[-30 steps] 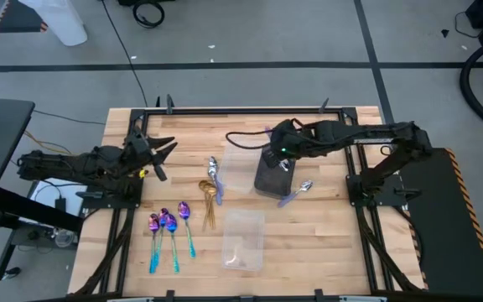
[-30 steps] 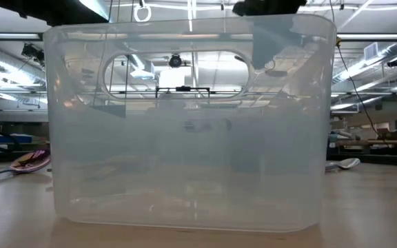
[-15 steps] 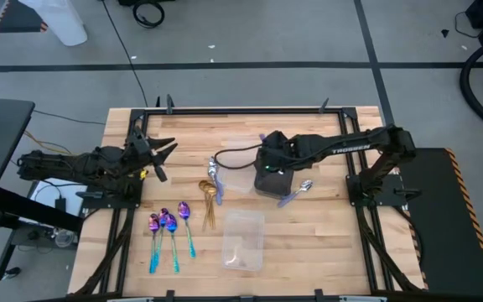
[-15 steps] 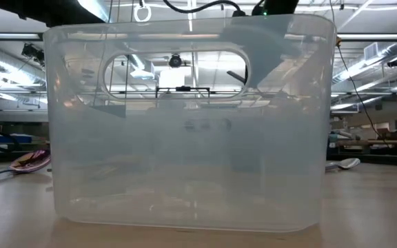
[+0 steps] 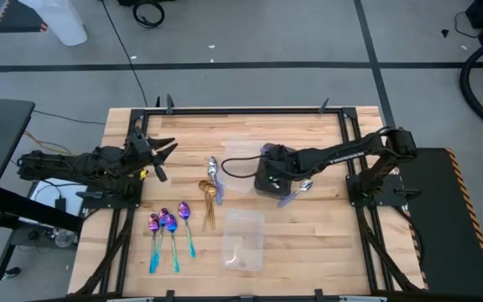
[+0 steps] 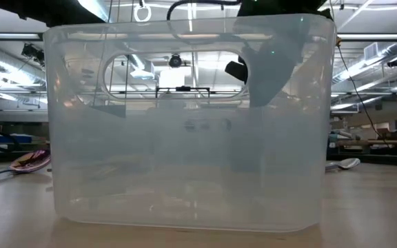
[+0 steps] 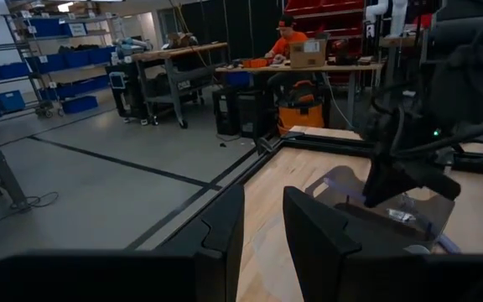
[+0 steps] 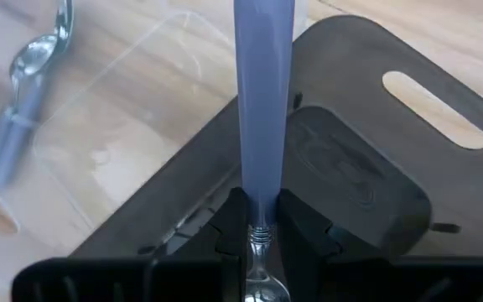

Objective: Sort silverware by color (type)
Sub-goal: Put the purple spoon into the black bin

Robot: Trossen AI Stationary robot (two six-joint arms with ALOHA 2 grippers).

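Sorting looks well underway but not finished, as far as the overhead view lets me judge. Four purple-blue spoons (image 5: 171, 228) lie side by side at the near left of the counter (image 5: 309, 243), bowls far, teal handles toward the near edge. Just right of them and a bit farther back, the gold spoons (image 5: 209, 200) sit bunched together; count unclear. A silver spoon (image 5: 212, 169) lies just beyond the gold bunch, and another pale-handled silver spoon (image 5: 298, 191) lies alone right of the dark grey tray (image 5: 268, 182), so the silver group is not yet gathered. A clear tray (image 5: 244, 241) stands near centre; whether anything lies in it I cannot tell. The right gripper (image 8: 261, 220) is closed on a silver spoon with a pale bluish handle (image 8: 262, 101): the wrist view shows the fingers pinching the neck just above the bowl, handle running straight out ahead over the dark grey tray, with a second clear tray beside it. From above, that gripper hovers at the dark tray, mid-counter, right of the gold bunch. The left gripper (image 5: 159, 157) waits at the far left of the counter, fingers parted and holding nothing, well apart from all the spoons. Remaining, by my reading: place the held spoon and bring the stray silver ones together.
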